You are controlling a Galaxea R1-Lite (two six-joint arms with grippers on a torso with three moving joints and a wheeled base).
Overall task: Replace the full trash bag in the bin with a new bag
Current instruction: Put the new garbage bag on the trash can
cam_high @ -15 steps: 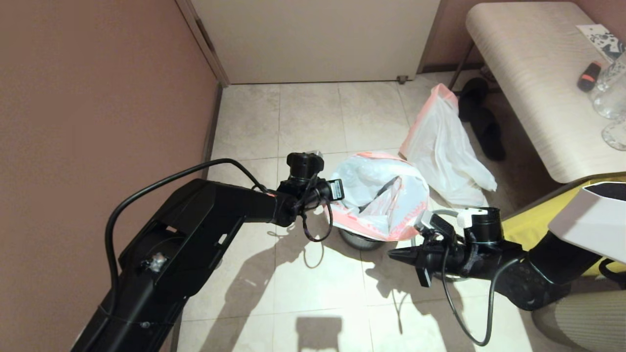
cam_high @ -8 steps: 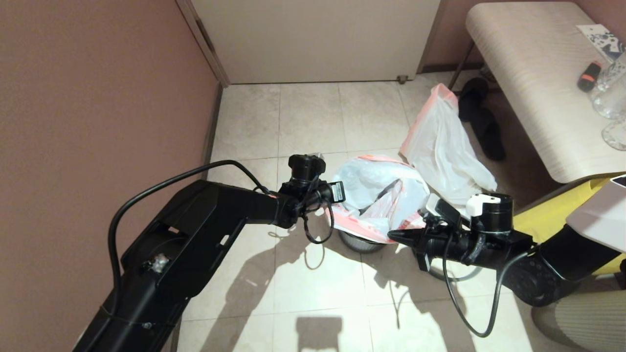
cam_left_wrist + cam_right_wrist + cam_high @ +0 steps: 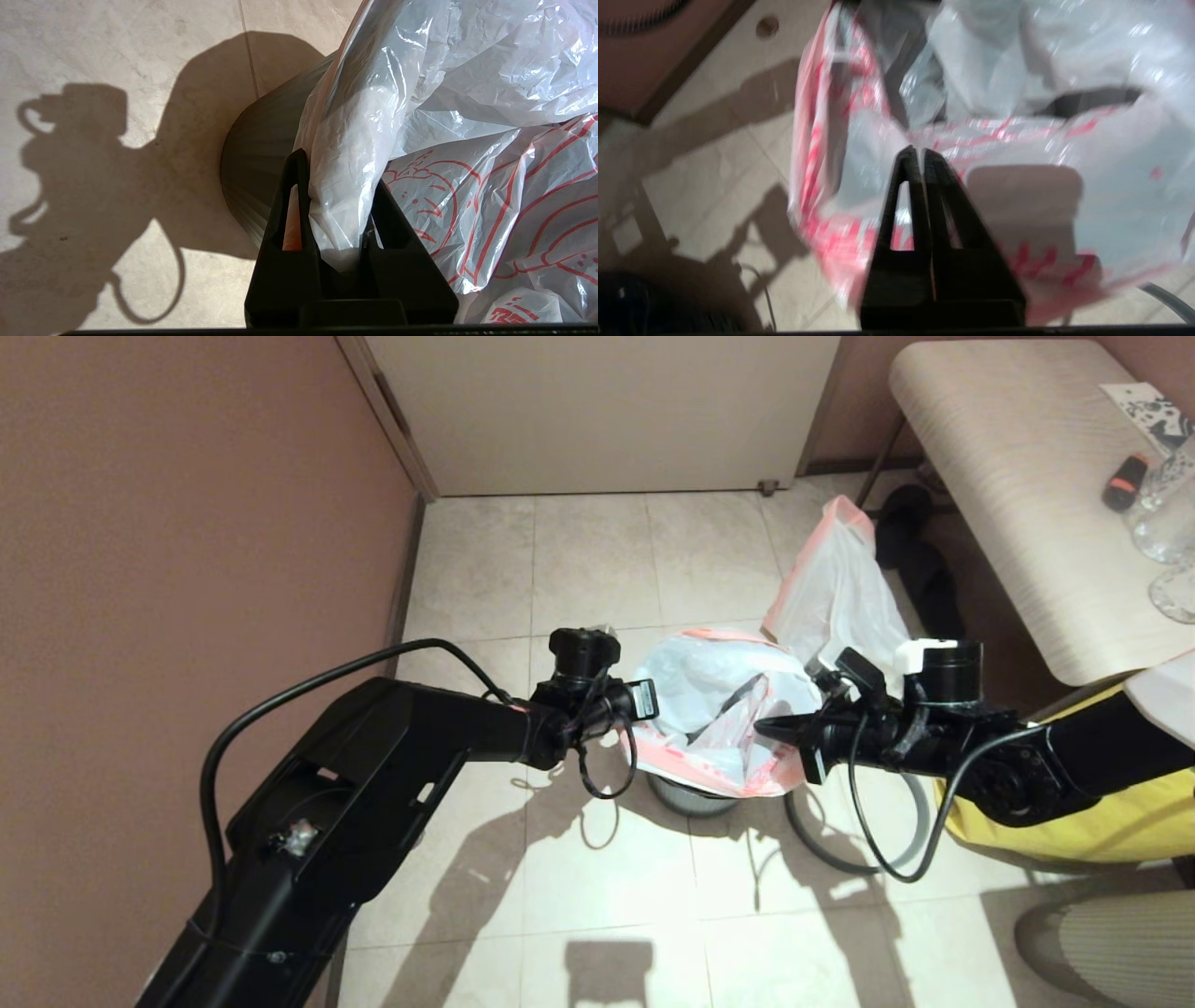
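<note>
Two white plastic bags share the pale stone-look tiled floor (image 3: 579,551) in front of me. One, thin and translucent with large red characters (image 3: 719,709), is draped over the mouth of the small round grey plastic wastebasket (image 3: 691,795), which stands on the tiles near the middle of the room's corner. The other, a plainer translucent white bag with a pink-red rim (image 3: 845,593), sits on the floor beyond the bin, beside the leg of a light wood-grain table (image 3: 1008,495). A grey hoop (image 3: 822,849) lies flat on the tiles just right of the bin. A reddish-brown wall (image 3: 187,523) runs along my left, with a cream door (image 3: 607,411) ahead.

My left gripper (image 3: 338,186) pinches a fold of the printed bag at the bin's left side. My right gripper (image 3: 920,156) hovers at the bag's right edge, jaws pressed together on nothing.
</note>
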